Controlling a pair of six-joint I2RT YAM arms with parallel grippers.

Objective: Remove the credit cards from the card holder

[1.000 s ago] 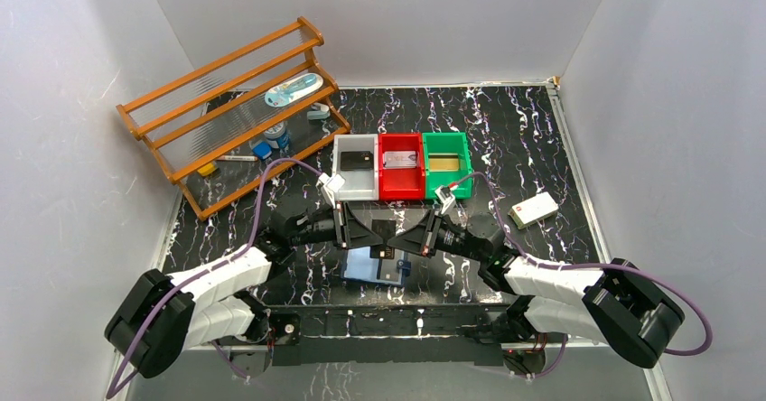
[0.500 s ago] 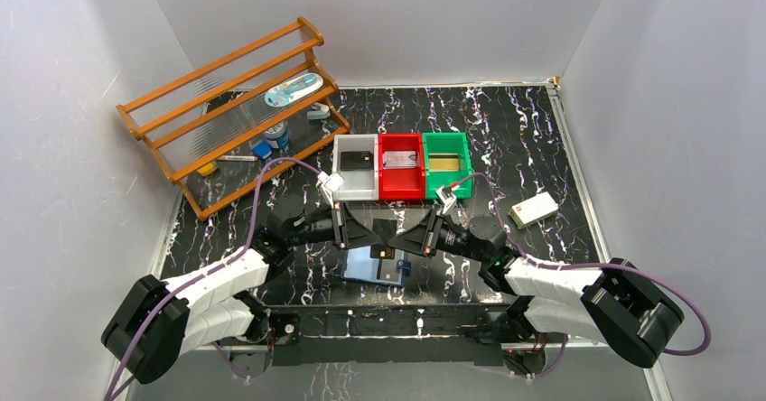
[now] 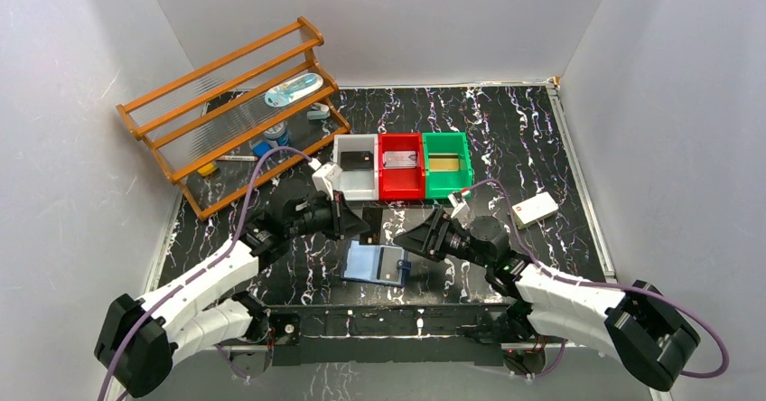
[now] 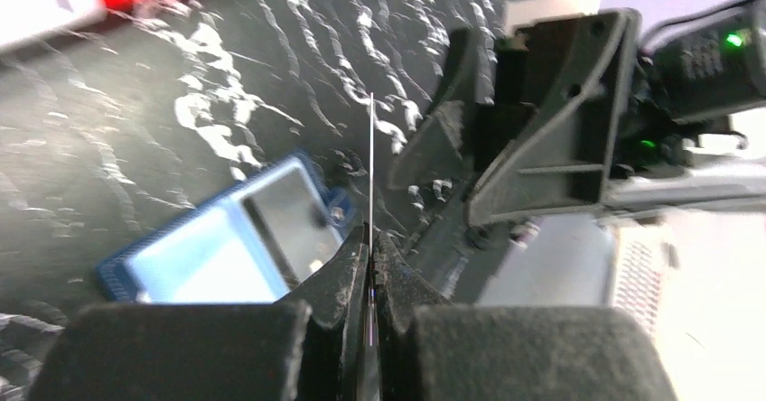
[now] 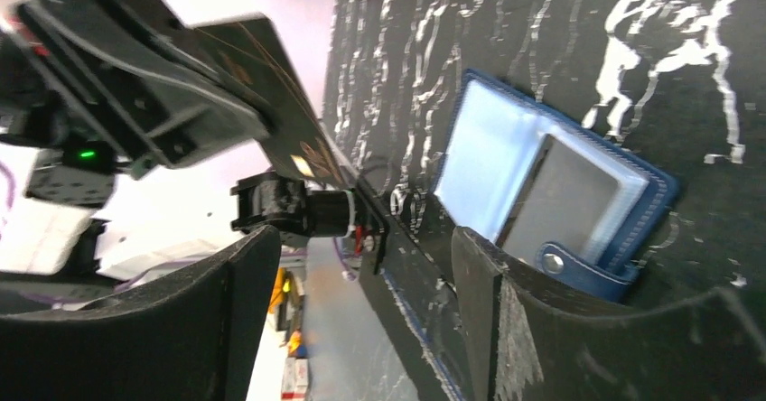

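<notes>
View from above of a black marbled table [image 3: 542,130] with two robot arms reaching in from the near edge.

At left of centre, the left gripper [image 4: 371,247] is raised above the table. Its fingers are pressed together on a thin dark card [image 5: 271,94], pinched by its edge, clear of the wallet.

Just to its right and nearer, the card holder [image 3: 366,262] lies open and flat on the table, light blue inside facing up. A grey card [image 5: 558,198] seems to sit in its right-hand pocket, though it may be only a window.

Beyond it, three bins stand in a row, touching. The white bin [image 3: 343,182] holds a black card [image 3: 359,159]. The red bin [image 3: 387,184] holds a silvery card [image 3: 399,159]. The green bin [image 3: 462,171] holds a gold card [image 3: 443,162].

Right of the holder, the right gripper [image 3: 414,237] hovers with its jaws spread wide and nothing between them.

The task looks mostly done. Three cards are sorted and a fourth is out and in hand. What is left is probably setting that card down and pulling the last one.
</notes>
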